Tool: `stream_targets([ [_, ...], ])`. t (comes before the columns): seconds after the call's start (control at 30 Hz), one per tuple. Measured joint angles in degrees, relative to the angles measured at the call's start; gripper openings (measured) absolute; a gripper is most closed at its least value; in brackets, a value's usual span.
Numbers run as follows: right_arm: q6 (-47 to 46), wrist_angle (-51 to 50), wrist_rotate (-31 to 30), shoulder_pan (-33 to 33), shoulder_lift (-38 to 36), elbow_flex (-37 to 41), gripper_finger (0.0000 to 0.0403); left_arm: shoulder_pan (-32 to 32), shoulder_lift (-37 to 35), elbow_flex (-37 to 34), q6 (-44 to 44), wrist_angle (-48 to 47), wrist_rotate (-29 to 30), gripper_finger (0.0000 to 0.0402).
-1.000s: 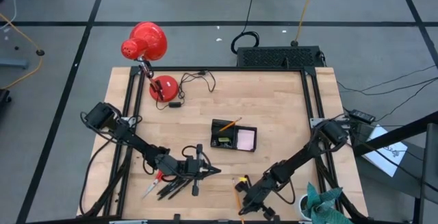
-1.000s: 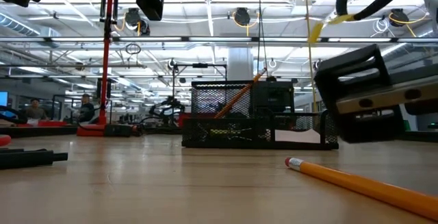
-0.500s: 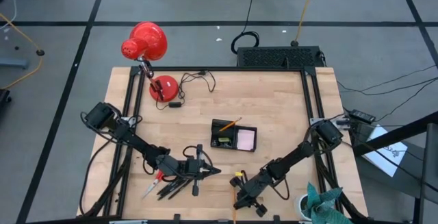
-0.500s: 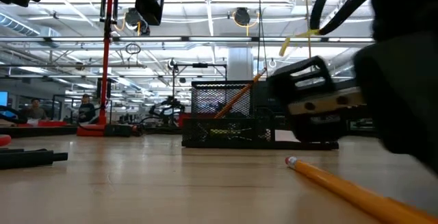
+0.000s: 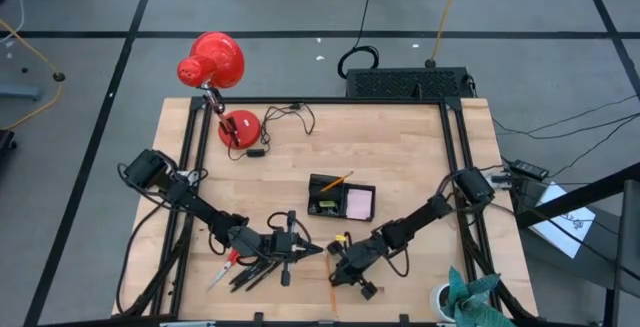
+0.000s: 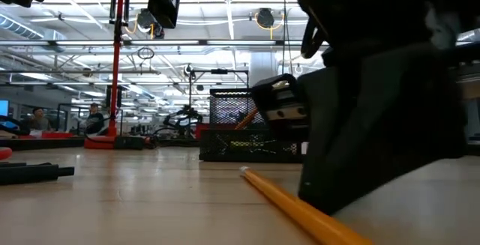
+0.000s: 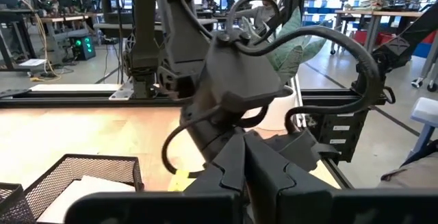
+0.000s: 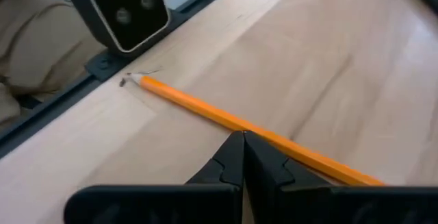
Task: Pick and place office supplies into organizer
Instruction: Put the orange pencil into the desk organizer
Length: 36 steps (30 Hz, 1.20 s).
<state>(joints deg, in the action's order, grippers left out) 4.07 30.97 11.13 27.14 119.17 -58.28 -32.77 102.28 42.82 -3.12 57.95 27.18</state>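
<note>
**High view: both grippers closed and empty near the table's front edge, one pencil loose beside the right one**

High view puts the left gripper [image 5: 300, 250] at lower centre-left of the frame, its fingers pinched together with nothing between them. It sits at the edge of a heap of black pens [image 5: 252, 272], where a red-handled item [image 5: 230, 259] is half buried and hard to identify.

The right gripper [image 5: 335, 260] lies at lower centre, pointing toward the left one, and is also clenched on nothing. A small yellow piece [image 5: 345, 237] shows just above its wrist. An orange pencil [image 5: 333, 298] is only a thin sliver below it, running to the frame's bottom edge.

The right wrist view shows that pencil [image 8: 239, 123] best: flat on the wood, passing under the tip of the shut fingers [image 8: 233, 157], its far end cut off at the lower right. I cannot tell whether the fingertips touch it.

The organizer [image 5: 341, 196] stands at centre, well apart from both grippers. A pink pad [image 5: 359, 203] fills its right compartment and another pencil [image 5: 336, 181] leans out of its upper left.

In the low view the right arm's dark bulk blocks the right half of the frame, hiding the right part of the organizer [image 6: 240, 146].

The red desk lamp [image 5: 212, 64] stands at upper left.
</note>
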Motion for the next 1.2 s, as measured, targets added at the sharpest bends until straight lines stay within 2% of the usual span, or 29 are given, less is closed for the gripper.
stream_targets([
  [0.17,0.0,1.6,0.8,-1.6,0.0,0.0,0.0,0.0,0.0,0.0,-0.5,0.0,0.0,0.0022],
  [0.37,-0.1,0.9,0.8,-2.9,-0.1,0.0,0.0,0.0,0.0,0.0,-3.7,-0.9,0.0,0.0006],
  [0.5,-0.1,-3.6,0.9,-2.7,-1.6,0.0,0.0,0.0,0.0,0.0,-7.2,-1.6,0.1,0.0004],
  [0.63,1.8,-13.1,1.1,-1.7,-7.0,0.0,0.0,-0.6,0.0,0.8,-10.2,-4.2,5.2,0.0004],
  [0.77,5.2,-16.7,2.9,-0.2,-15.4,1.7,0.0,-1.8,0.1,5.6,-13.0,-15.8,10.1,0.0004],
  [0.9,7.6,-11.5,4.4,0.4,-24.9,7.9,0.0,-3.0,0.1,13.9,-20.4,-31.6,15.4,0.0002],
  [1.03,7.5,-10.1,4.2,0.5,-36.0,15.3,0.0,-5.1,0.1,24.0,-32.2,-50.1,21.7,0.0002],
  [1.13,6.1,-10.5,4.2,0.5,-44.0,20.8,0.0,-6.5,0.2,30.2,-43.8,-62.7,23.1,0.0002],
  [1.2,5.2,-10.3,4.1,0.5,-49.4,24.0,0.0,-7.2,1.1,33.7,-50.9,-67.6,23.8,0.0001],
])
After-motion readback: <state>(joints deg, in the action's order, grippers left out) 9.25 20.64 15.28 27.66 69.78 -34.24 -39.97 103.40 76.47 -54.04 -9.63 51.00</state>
